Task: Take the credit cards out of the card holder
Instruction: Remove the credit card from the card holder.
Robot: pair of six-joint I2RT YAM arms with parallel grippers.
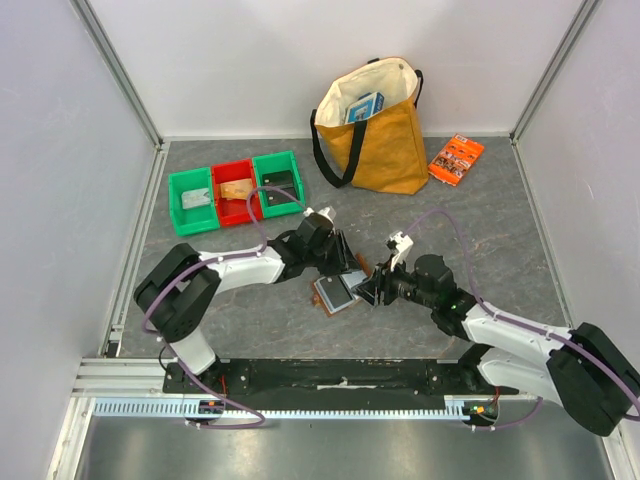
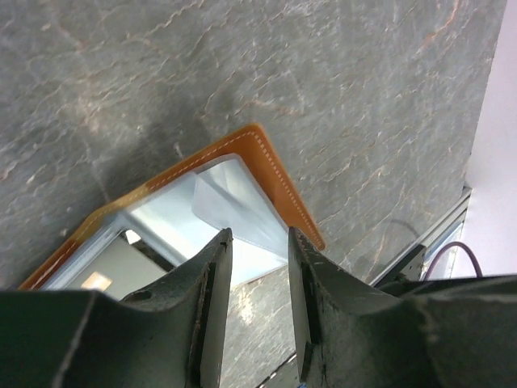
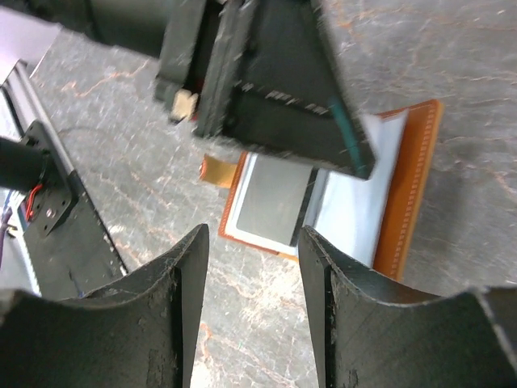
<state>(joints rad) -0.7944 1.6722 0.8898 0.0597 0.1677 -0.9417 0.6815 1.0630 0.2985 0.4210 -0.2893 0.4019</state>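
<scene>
The card holder [image 1: 337,293] lies open on the table between my two grippers, brown outside with pale grey-blue pockets inside. In the right wrist view its brown edge [image 3: 414,182] is at the right and a small tab [image 3: 220,170] at the left. A grey credit card [image 3: 271,202] sits in its left pocket. In the left wrist view a pale flap or card [image 2: 234,210] lies on the card holder [image 2: 275,174]. My left gripper [image 2: 258,242] is open, its tips just over the holder's right half. My right gripper [image 3: 252,242] is open and empty, just short of the holder's near edge.
Two green bins [image 1: 192,198] [image 1: 278,180] and a red bin [image 1: 236,190] stand at the back left. A yellow tote bag [image 1: 375,135] stands at the back middle, with an orange printed packet [image 1: 456,157] to its right. Walls close off both sides.
</scene>
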